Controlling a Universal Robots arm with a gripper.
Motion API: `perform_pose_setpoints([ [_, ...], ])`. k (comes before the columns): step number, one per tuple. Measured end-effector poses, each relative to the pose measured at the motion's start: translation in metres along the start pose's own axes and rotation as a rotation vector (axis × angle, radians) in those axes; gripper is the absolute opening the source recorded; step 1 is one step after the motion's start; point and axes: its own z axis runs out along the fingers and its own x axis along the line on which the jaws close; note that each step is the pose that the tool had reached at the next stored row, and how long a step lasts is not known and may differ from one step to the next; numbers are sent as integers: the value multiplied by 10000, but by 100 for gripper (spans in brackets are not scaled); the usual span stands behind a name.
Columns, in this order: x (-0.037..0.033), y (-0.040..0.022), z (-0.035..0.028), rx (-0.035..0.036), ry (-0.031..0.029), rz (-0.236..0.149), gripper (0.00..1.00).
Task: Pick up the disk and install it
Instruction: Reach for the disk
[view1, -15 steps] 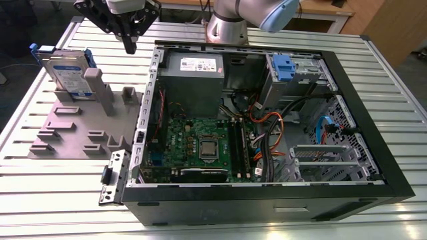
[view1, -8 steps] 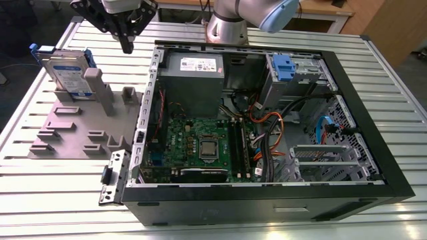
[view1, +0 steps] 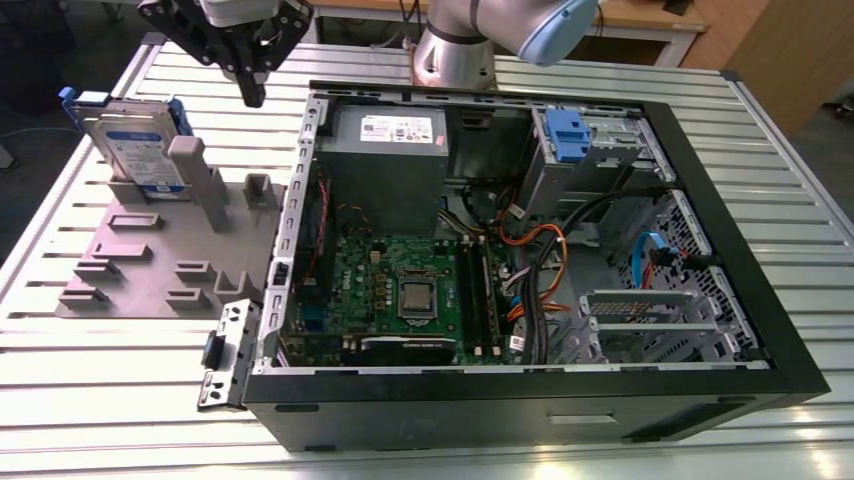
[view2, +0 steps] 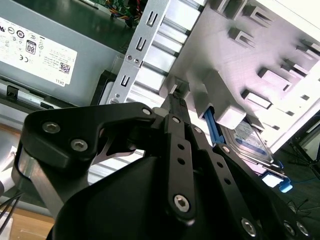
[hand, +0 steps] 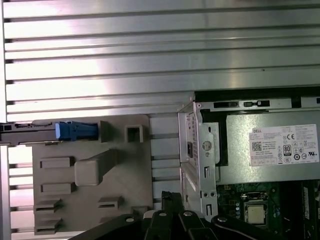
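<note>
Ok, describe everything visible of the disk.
The disk is a flat silver-grey drive with a white-and-blue label, framed by a blue plastic carrier. It stands on edge in the grey holder at the exterior view's left, outside the case. The pincer hangs near it, not touching.

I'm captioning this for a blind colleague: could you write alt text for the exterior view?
The gripper, shut and empty, hangs above a slatted metal table, apart from the disk, which stands upright in a grey holder at the exterior view's left. An open computer case lies beside the holder.
</note>
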Motion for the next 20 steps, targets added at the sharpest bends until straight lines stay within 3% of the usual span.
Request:
perform_pose_setpoints([
  [20, 66, -5, 1, 0, 0, 0, 11],
])
